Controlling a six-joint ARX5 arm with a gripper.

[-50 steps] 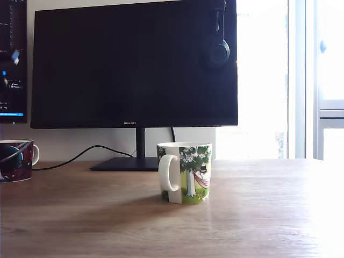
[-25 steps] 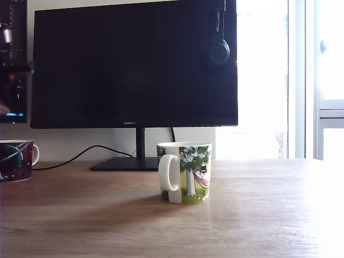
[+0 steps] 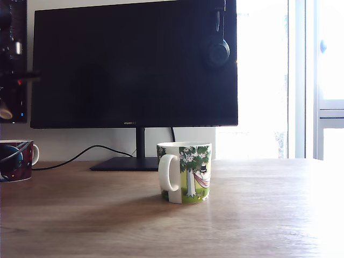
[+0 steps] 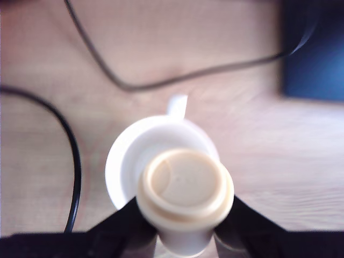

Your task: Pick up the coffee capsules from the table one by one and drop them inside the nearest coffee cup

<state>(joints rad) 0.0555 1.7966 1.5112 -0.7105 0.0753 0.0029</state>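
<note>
Wrist view: gripper pinches the cream-beige capsule by its tapered body below the flange, dark jaws at 3 and 9 o'clock. Capsule hangs above a white mug, offset toward the mug's 5 o'clock rim; handle at 12. Black cables cross the tabletop. Judged light, rigid, smooth plastic; the grip under the flange guards against slip. Mint-green capsule not in view.

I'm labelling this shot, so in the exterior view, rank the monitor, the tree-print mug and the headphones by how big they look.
Largest to smallest:
1. monitor
2. tree-print mug
3. headphones, though they are dark against the screen, so their full outline is unsure.
</note>
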